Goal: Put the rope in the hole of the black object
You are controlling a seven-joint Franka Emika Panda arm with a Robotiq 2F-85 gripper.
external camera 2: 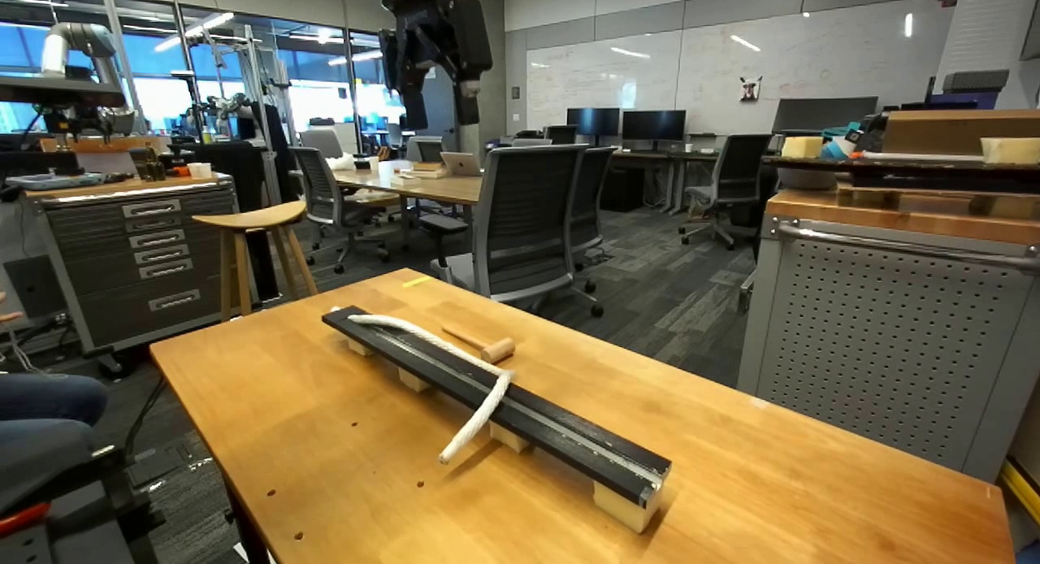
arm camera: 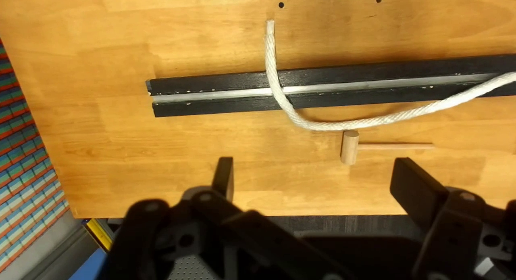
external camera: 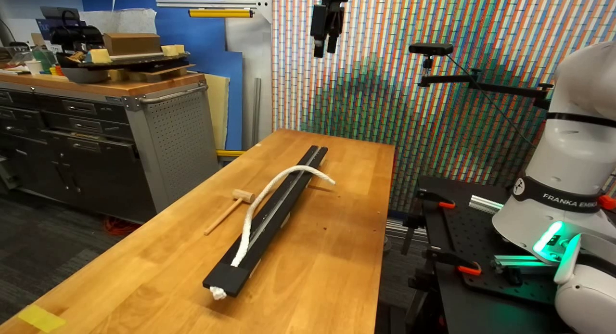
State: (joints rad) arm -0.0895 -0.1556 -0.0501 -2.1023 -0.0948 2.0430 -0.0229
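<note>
The claw (arm camera: 313, 171) gapes wide, apparently well above the rope (arm camera: 322, 126).

— Position of rope (arm camera: 318, 126)?
— Crosses over the black bar (arm camera: 342, 75) and its groove (arm camera: 330, 87); bends near a wooden mallet (arm camera: 350, 147), which lies on the table (arm camera: 121, 159).
— Pincer (arm camera: 316, 178) status?
— 2 fingers (arm camera: 417, 185) visible, standing wide apart.

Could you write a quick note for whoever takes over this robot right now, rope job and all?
End effector: open, empty, raised high.
Rope: one end at the black bar's end by the white tuft; the rest bows toward the wooden mallet, then crosses the bar, its free end past the other edge.
Done: at most that first end sits in the groove; hard to tell.
Left: lay the rest in.
</note>
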